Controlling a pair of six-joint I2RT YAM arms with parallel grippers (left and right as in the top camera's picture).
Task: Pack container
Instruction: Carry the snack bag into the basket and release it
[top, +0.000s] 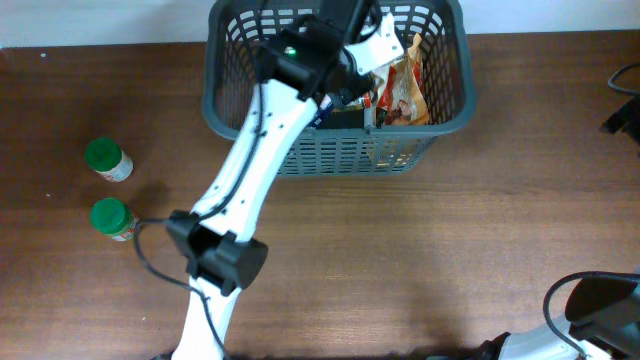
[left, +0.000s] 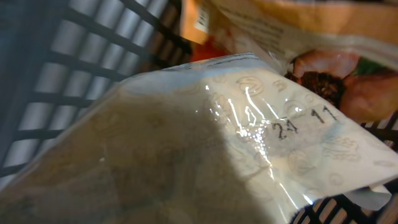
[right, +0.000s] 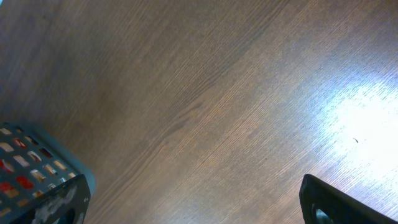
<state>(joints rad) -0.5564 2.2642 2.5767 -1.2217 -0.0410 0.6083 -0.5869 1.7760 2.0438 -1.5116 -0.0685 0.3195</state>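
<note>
We see the dark grey container (top: 340, 155), lattice-walled with rounded corners, at the far edge of the wooden table (top: 450, 250), by a pale wall (top: 100, 20). The left gripper (top: 362, 42) is closed above it against a shiny packet (left: 205, 155), and we cannot tell whether it holds the packet; the right gripper (top: 598, 305) gapes empty.

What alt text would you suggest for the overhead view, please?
The robot's left arm reaches into a dark grey basket at the far edge of a wooden table, holding a pale packet above other groceries. Two green-lidded jars stand on the table to its left.
</note>
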